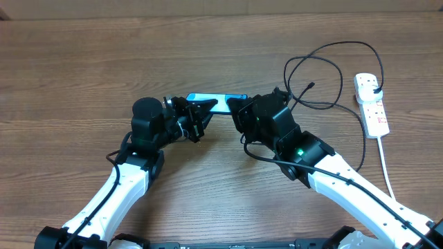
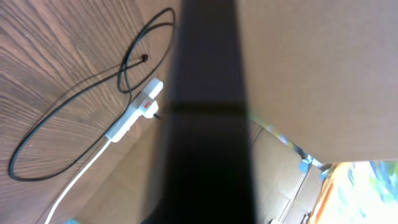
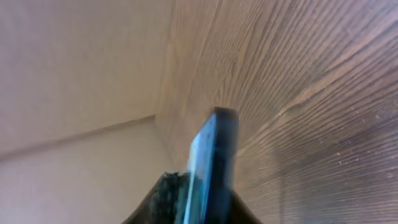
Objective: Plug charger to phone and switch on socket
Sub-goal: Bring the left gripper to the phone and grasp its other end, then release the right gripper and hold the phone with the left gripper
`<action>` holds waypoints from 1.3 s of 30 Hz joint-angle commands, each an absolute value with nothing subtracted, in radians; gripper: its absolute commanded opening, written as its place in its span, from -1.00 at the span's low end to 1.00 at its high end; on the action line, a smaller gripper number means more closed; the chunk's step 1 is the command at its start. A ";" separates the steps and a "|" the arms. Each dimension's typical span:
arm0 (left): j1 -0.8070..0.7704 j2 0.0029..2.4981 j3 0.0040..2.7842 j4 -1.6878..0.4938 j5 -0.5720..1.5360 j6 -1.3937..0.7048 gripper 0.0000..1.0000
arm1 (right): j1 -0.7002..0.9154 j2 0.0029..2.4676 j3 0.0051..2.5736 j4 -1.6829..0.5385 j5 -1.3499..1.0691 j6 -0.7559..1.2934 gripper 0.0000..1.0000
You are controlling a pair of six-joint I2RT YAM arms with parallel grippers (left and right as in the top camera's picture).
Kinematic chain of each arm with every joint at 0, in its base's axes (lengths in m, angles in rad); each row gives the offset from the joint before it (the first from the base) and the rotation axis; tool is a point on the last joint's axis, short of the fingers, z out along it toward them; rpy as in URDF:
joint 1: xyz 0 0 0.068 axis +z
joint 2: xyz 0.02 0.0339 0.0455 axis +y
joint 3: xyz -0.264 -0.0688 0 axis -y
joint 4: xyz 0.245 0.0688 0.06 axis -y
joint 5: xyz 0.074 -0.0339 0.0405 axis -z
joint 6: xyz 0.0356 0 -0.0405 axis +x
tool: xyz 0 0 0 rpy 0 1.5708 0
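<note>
The phone (image 1: 220,102) is held in the air over the table's middle, blue screen showing. My left gripper (image 1: 202,111) grips its left end and my right gripper (image 1: 239,111) its right end. In the right wrist view the phone (image 3: 208,162) sits edge-on between the shut fingers. In the left wrist view it is a blurred dark bar (image 2: 208,124) filling the middle. The charger (image 1: 325,72) lies in loops at the right, its connector tip (image 1: 311,86) free on the table. Its white plug (image 1: 374,88) sits in the white socket (image 1: 372,111). The charger (image 2: 68,115) and the socket (image 2: 134,115) also show in the left wrist view.
The socket's thick white cord (image 1: 385,162) runs down the right side toward the front edge. A cardboard wall (image 1: 221,7) lines the back of the wooden table (image 1: 83,76).
</note>
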State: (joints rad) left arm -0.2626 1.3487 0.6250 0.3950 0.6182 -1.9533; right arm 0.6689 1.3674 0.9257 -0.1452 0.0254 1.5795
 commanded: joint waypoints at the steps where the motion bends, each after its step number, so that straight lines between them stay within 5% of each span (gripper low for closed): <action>1: -0.268 1.357 0.629 0.392 0.558 -1.930 -0.92 | 0.685 1.353 0.937 -0.175 -0.001 1.541 -0.38; 3: -0.268 1.358 0.629 0.379 0.545 -1.913 -0.92 | 0.685 1.353 0.937 -0.222 0.000 1.541 -0.11; 8: -0.233 1.368 0.629 0.348 0.546 -1.861 -0.92 | 0.685 1.353 0.937 -0.393 0.030 1.541 1.00; 17: -0.047 1.511 0.672 0.383 0.858 -1.832 -0.92 | 0.685 1.353 0.937 -0.612 0.328 1.533 1.00; 22: -0.042 1.705 0.800 0.540 1.121 -1.832 -0.92 | 0.677 1.352 0.941 -0.637 0.473 1.306 0.93; 29: -0.082 1.914 1.011 0.738 1.472 -1.831 -0.92 | 0.482 1.356 1.013 -0.677 0.323 1.025 0.69; 39: -0.113 1.926 1.023 0.812 1.546 -1.794 -0.91 | 0.191 1.676 1.270 -0.783 0.159 0.760 0.59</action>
State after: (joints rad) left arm -0.1143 1.9209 0.9955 0.8013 1.4780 -1.8294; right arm 0.2245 1.5578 1.1572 -0.7372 0.2058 0.8890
